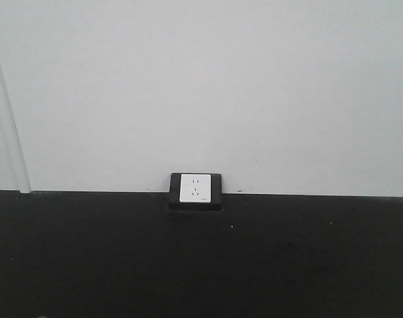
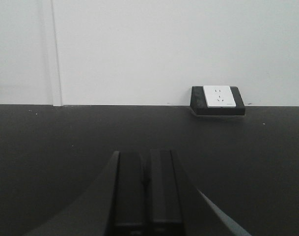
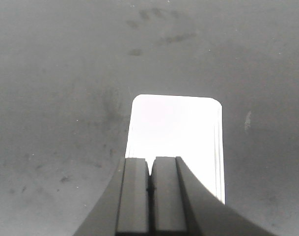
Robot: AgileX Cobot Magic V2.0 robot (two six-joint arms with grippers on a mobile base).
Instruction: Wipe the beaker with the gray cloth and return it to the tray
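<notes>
A dark tabletop (image 1: 201, 265) meets a white wall; the right gripper (image 3: 150, 189), fingers pressed together and empty, hangs over the silvery tray (image 3: 178, 132), long axis running ahead of it, while the left gripper (image 2: 145, 184), likewise closed, faces the wall socket (image 2: 217, 100); beaker and cloth unseen.

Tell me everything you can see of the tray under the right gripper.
The tray shows only in the right wrist view: a flat rectangle with rounded corners, overexposed to plain white, so its material can't be judged. It lies flat on the dark, smudged tabletop, apparently empty. The right gripper, fingers together, hides its near edge; contact unclear.
</notes>
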